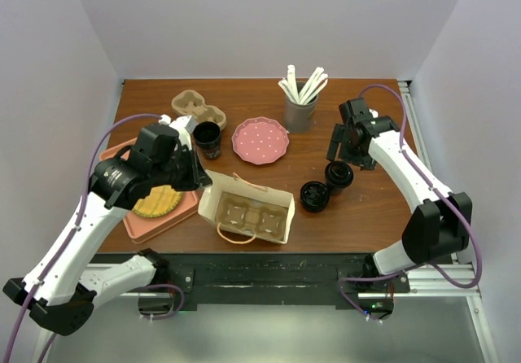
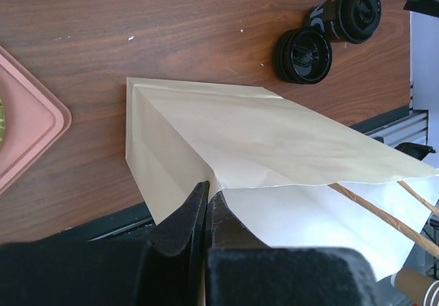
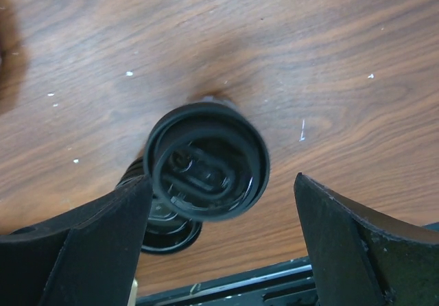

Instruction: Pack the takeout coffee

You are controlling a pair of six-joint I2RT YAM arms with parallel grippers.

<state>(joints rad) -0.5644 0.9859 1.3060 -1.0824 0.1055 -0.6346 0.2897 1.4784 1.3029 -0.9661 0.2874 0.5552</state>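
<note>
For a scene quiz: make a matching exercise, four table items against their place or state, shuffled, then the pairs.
1. cream paper bag with handles
2. pink dotted round plate
3. grey cup of white sticks
4. rightmost black lidded coffee cup

A. at the back of the table
B. below the open right gripper
C. edge pinched by the shut left gripper
D. in the middle, nothing on it

Pairs: 1-C, 2-D, 3-A, 4-B

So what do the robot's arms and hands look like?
Both arms have white links with black joints: left arm, right arm. A purple cable loops along each. The left hand and right hand are black, each with two tapered fingers.
</note>
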